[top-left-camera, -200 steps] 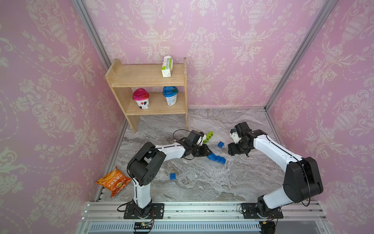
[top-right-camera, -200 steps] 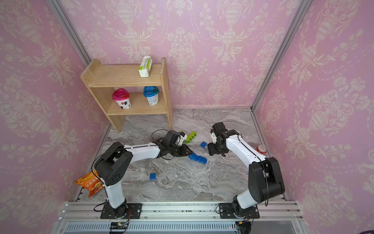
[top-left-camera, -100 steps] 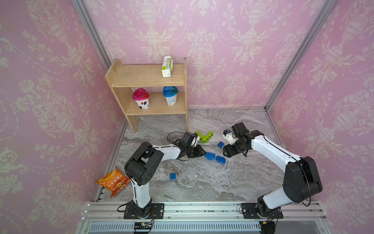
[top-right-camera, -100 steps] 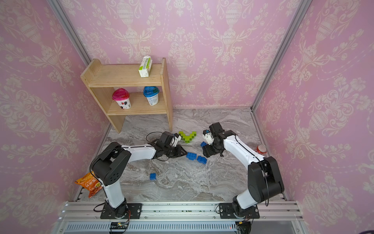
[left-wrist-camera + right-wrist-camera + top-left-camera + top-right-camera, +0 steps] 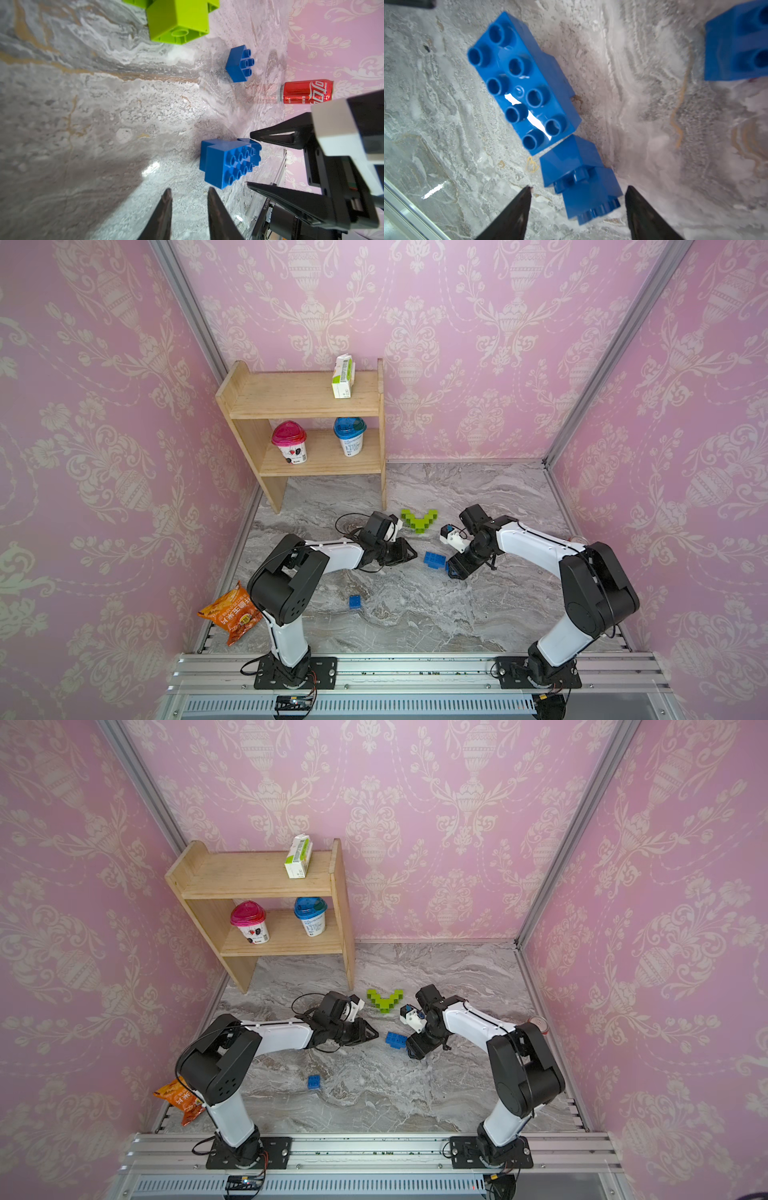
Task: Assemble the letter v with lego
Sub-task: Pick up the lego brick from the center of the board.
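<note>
The lime-green lego V [image 5: 419, 520] lies flat on the marble tabletop [image 5: 415, 626], near the foot of the wooden shelf [image 5: 307, 398] and apart from both arms. The left gripper [image 5: 189, 190] is empty, its jaws narrowly parted. The right gripper [image 5: 578, 188] is spread wide around a small blue lego piece [image 5: 579, 172] without clamping it, just beside a long blue brick [image 5: 521, 83].

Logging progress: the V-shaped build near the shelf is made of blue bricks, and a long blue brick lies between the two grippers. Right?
Not quite: the V-shaped build is lime-green, not blue, as both top views show. The long blue brick does lie between the left gripper and the right gripper.
</note>
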You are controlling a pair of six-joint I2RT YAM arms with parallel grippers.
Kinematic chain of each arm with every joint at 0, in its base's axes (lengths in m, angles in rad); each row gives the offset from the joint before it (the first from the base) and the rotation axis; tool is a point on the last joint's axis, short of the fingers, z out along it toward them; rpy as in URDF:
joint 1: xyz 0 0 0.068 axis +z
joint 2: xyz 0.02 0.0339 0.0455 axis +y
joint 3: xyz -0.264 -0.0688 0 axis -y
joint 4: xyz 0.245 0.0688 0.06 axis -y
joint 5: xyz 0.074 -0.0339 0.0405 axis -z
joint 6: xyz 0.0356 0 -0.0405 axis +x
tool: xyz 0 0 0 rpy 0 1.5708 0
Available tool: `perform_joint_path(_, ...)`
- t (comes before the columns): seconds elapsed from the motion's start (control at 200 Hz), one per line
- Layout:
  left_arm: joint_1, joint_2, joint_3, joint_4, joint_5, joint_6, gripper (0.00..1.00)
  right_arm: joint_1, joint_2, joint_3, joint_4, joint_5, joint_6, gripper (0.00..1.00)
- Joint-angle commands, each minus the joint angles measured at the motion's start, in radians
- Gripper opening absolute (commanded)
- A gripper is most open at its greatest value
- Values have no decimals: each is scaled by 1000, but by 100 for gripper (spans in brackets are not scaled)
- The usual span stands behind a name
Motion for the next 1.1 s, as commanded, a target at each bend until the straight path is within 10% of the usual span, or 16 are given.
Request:
perform_joint_path(0.0, 11, -22, -24, 66, 47, -40, 36, 4, 17, -11, 43, 1, -21, 73)
perform_joint_path(0.665, 28, -39, -45, 71, 44, -46, 37, 11, 9, -25, 22, 35, 13, 49)
perform_joint_path(0.756, 28, -42, -46, 66, 41, -43, 37, 18, -14, -21, 11, 68, 53, 36)
perform_joint_path(1.096, 42, -90, -56, 34, 31, -10, 41, 67, -72, 82, -299, 144, 332, 33)
